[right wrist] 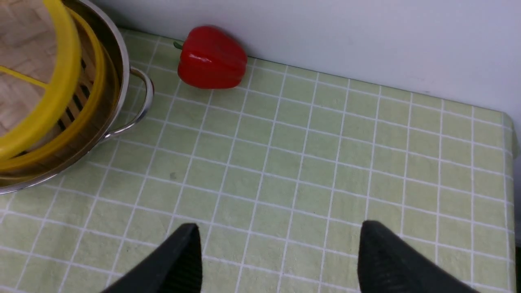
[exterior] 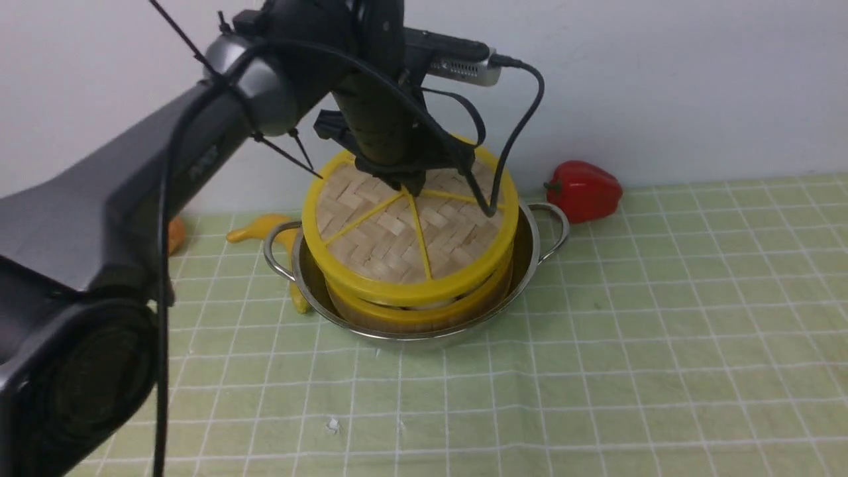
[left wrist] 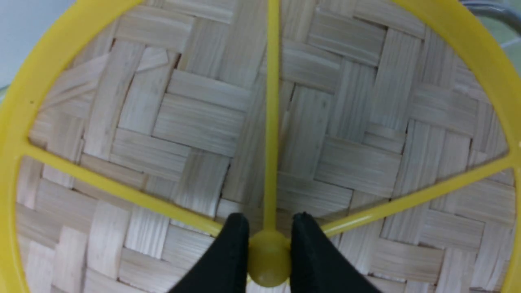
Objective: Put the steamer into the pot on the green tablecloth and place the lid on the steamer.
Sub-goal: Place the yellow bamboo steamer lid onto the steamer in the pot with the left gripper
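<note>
The steel pot (exterior: 534, 255) stands on the green tablecloth (exterior: 596, 364) with the steamer (exterior: 414, 317) inside it. Over the steamer hangs the woven lid (exterior: 397, 232), tilted, with a gap showing at its near rim. My left gripper (exterior: 407, 189) comes down from above and is shut on the lid's yellow centre hub (left wrist: 268, 260). In the left wrist view its black fingers (left wrist: 234, 244) press both sides of that hub. My right gripper (right wrist: 280, 227) is open over bare cloth to the right of the pot (right wrist: 118, 53), and is not in the front view.
A red pepper (exterior: 584, 190) lies against the wall behind the pot's right handle. A yellow banana-like thing (exterior: 265, 228) lies behind the left handle, with something orange (exterior: 175, 235) further left. The wall runs close behind the pot.
</note>
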Tool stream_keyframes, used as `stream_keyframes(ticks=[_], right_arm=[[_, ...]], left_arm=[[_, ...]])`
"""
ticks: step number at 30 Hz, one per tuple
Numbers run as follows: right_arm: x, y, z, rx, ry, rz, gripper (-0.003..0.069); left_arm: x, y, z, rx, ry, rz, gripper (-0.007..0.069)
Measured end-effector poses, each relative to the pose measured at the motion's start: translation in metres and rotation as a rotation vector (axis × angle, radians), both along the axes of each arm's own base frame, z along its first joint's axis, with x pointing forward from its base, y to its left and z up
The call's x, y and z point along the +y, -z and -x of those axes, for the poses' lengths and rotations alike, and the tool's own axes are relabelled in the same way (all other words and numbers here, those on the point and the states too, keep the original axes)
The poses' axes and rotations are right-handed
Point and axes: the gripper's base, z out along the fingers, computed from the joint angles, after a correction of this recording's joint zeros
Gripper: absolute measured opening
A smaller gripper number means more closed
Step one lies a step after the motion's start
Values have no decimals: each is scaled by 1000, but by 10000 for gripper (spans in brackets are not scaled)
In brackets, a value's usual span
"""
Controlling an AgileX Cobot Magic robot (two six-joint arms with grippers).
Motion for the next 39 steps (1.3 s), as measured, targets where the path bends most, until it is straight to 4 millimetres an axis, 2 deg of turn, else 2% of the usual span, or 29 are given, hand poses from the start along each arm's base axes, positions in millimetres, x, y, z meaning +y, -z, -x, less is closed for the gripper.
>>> stream_keyframes(ticks=[5, 20, 39], right_arm=[[0, 0, 0, 0, 0, 0, 501], [0, 0, 0, 0, 2, -1, 501], [0, 0, 0, 0, 7, -5, 502]], left_arm=[[-5, 12, -12, 1, -4, -11, 120], [-7, 39, -18, 55, -10, -38, 120], [-4, 43, -24, 53, -7, -17, 125]])
